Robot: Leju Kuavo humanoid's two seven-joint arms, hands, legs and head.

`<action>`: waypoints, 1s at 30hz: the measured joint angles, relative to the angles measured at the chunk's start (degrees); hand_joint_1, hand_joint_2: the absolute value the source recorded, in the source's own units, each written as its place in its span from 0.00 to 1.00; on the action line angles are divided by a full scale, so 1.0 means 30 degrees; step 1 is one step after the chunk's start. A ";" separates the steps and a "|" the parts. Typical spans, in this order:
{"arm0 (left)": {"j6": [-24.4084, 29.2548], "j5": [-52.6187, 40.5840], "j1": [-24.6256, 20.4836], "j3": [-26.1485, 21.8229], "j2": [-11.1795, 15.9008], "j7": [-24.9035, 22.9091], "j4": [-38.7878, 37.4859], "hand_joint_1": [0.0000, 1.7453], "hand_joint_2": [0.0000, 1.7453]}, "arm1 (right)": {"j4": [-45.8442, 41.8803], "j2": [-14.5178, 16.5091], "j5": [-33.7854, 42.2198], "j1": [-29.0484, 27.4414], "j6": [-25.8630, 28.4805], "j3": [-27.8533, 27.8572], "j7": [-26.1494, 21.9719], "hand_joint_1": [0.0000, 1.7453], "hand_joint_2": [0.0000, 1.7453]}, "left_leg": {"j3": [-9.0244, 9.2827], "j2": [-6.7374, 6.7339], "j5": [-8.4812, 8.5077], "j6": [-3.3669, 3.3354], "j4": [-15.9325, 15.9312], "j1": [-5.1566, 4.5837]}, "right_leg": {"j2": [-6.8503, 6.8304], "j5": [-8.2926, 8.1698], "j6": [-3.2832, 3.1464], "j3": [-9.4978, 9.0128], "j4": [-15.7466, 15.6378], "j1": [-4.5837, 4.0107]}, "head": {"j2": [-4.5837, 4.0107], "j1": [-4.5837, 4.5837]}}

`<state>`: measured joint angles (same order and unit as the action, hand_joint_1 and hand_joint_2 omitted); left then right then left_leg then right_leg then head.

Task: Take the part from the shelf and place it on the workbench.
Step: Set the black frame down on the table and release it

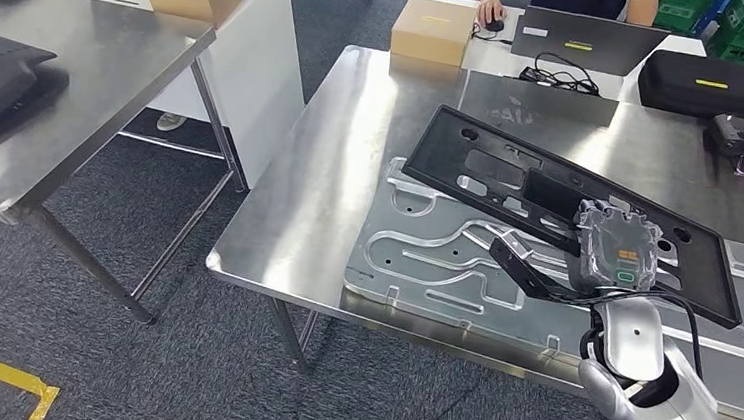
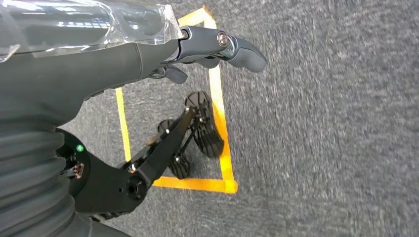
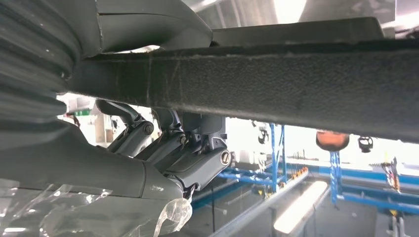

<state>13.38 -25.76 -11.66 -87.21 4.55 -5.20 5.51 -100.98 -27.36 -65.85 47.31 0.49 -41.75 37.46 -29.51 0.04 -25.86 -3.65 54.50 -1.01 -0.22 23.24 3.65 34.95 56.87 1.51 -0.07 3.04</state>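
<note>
Head view: the right robot hand [image 1: 617,251], wrapped in clear plastic, grips a flat black plastic panel [image 1: 511,176] by its near long edge. The panel is tilted, its far left corner raised, and it is held above a pressed sheet-metal plate [image 1: 424,259] that lies flat on the steel desk [image 1: 352,158]. The panel has several rectangular cut-outs and small round holes near its corners. Whether any edge of it touches the plate cannot be told. The silver right arm [image 1: 664,404] comes up from the lower right corner of the picture.

At the far edge of the desk lie a cardboard box [image 1: 432,29], a laptop [image 1: 582,41] with a tangle of black cable [image 1: 559,77] in front of it, and a black zip case [image 1: 699,83]. A person's hand [image 1: 491,15] rests on a mouse beside the box. A second steel desk [image 1: 89,57] stands to the left, well apart, over grey carpet with a yellow tape line [image 1: 4,374].

Right wrist view shows the fingers [image 3: 192,148] curled under the panel's thick dark edge, thumb on the other side.

Left wrist view shows the left robot hand [image 2: 148,59] hanging over grey carpet marked with a yellow tape square [image 2: 217,123]; its fingers are apart and hold nothing.
</note>
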 joint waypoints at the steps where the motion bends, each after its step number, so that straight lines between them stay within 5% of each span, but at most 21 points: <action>1: 0.0005 0.0002 -0.0016 0.0000 0.0002 0.0000 0.0000 0.00 1.00 | 0.0002 0.0005 0.0002 0.0000 -0.0002 0.0000 0.0000 1.00 1.00 | 0.0004 -0.0013 -0.0100 0.0072 0.0020 -0.0046 | 0.0001 0.0053 -0.0092 -0.0110 -0.0254 -0.0041 | 0.0000 0.0000; 5: 0.0029 -0.0022 -0.0017 -0.0002 0.0024 0.0000 -0.0004 0.00 1.00 | -0.0004 0.0018 -0.0002 0.0058 -0.0002 0.0000 -0.0004 1.00 1.00 | -0.0319 -0.0024 -0.0662 0.0436 0.0811 0.0074 | 0.0084 0.0216 -0.0479 -0.0204 -0.0312 0.0002 | 0.0000 0.0005; 9: 0.0096 -0.0162 0.0019 0.0000 0.0002 -0.0003 -0.0004 0.00 1.00 | 0.0000 0.0031 0.0002 0.0063 -0.0007 -0.0007 -0.0007 1.00 1.00 | -0.3190 -0.0012 -0.2343 0.0896 0.5782 0.0346 | 0.0150 0.0454 -0.0689 -0.0395 -0.0320 0.0041 | 0.0000 0.0007; 11: 0.0116 -0.0209 0.0043 0.0000 -0.0015 -0.0007 -0.0003 0.00 1.00 | 0.0002 0.0037 0.0004 0.0036 -0.0009 -0.0013 -0.0007 1.00 1.00 | -0.3581 -0.0013 -0.1628 0.0910 0.5723 0.0423 | 0.0219 0.0630 -0.0655 -0.0621 -0.0320 0.0042 | 0.0000 0.0007; 13: 0.0120 -0.0309 0.0029 0.0000 -0.0011 -0.0002 0.0000 0.00 1.00 | 0.0002 0.0046 0.0002 0.0049 -0.0011 -0.0015 -0.0007 1.00 1.00 | -0.2584 -0.0006 0.0090 0.0765 0.2960 0.0422 | 0.0256 0.0846 -0.0567 -0.0971 -0.0339 0.0053 | 0.0000 0.0007; 15: 0.0104 -0.0452 -0.0008 0.0004 0.0004 0.0016 -0.0002 0.00 1.00 | 0.0002 0.0055 -0.0002 0.0086 -0.0018 -0.0015 -0.0007 1.00 1.00 | -0.1629 0.0007 0.0983 0.0560 0.0707 0.0296 | 0.0292 0.1032 -0.0409 -0.1180 -0.0375 0.0019 | 0.0000 0.0007; 20: 0.0093 -0.0632 -0.0011 0.0007 0.0013 0.0162 -0.0002 0.00 1.00 | -0.0009 0.0051 -0.0006 0.0043 -0.0024 0.0002 0.0064 1.00 1.00 | -0.0978 0.0025 0.0866 0.0122 -0.0057 0.0194 | 0.0291 0.1479 0.0079 -0.1214 -0.0049 0.0062 | -0.0002 0.0000; 22: 0.0093 -0.0632 -0.0051 0.0007 0.0004 0.0224 -0.0004 0.00 1.00 | -0.0013 0.0042 -0.0009 0.0012 -0.0029 0.0013 0.0091 1.00 1.00 | -0.0656 0.0009 0.0802 -0.0092 -0.0216 0.0237 | 0.0245 0.2334 0.0131 -0.0280 0.1992 0.0044 | -0.0002 -0.0013; 24: 0.0093 -0.0632 -0.0067 0.0007 -0.0007 0.0233 -0.0004 0.00 1.00 | -0.0007 0.0042 -0.0006 -0.0088 -0.0036 0.0011 0.0109 1.00 1.00 | -0.0443 0.0013 0.0616 -0.0230 -0.0204 0.0218 | 0.0241 0.3085 0.0180 0.1323 0.4632 0.0023 | 0.0000 -0.0015; 26: 0.0093 -0.0636 -0.0024 0.0007 -0.0016 0.0233 -0.0002 0.00 1.00 | 0.0000 0.0042 -0.0002 -0.0224 -0.0042 -0.0006 0.0118 1.00 1.00 | -0.0173 0.0041 0.0371 -0.0226 -0.0182 0.0220 | 0.0225 0.2507 0.0225 0.2034 0.5055 0.0034 | 0.0000 -0.0015; 28: 0.0089 -0.0639 0.0004 0.0007 -0.0015 0.0233 -0.0002 0.00 1.00 | 0.0004 0.0042 -0.0006 -0.0271 -0.0045 -0.0022 0.0118 1.00 1.00 | 0.0169 0.0066 0.0049 -0.0092 -0.0144 0.0242 | 0.0140 0.0834 0.0266 0.1272 0.2615 0.0077 | 0.0000 -0.0015; 30: 0.0073 -0.0656 -0.0033 0.0007 0.0004 0.0233 -0.0005 0.00 1.00 | 0.0020 0.0049 -0.0007 -0.0234 -0.0060 -0.0033 0.0117 1.00 1.00 | 0.0336 0.0073 -0.0342 0.0116 -0.0053 0.0158 | 0.0065 -0.0112 0.0211 0.0331 0.0344 0.0095 | -0.0002 -0.0011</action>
<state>13.60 -27.73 -11.76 -87.19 4.56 -4.50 5.49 -100.92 -27.21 -65.87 46.61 0.31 -41.85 37.81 -28.51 0.26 -26.89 -3.31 54.34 -0.54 -0.03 22.90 4.29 35.94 57.90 1.79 -0.07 3.01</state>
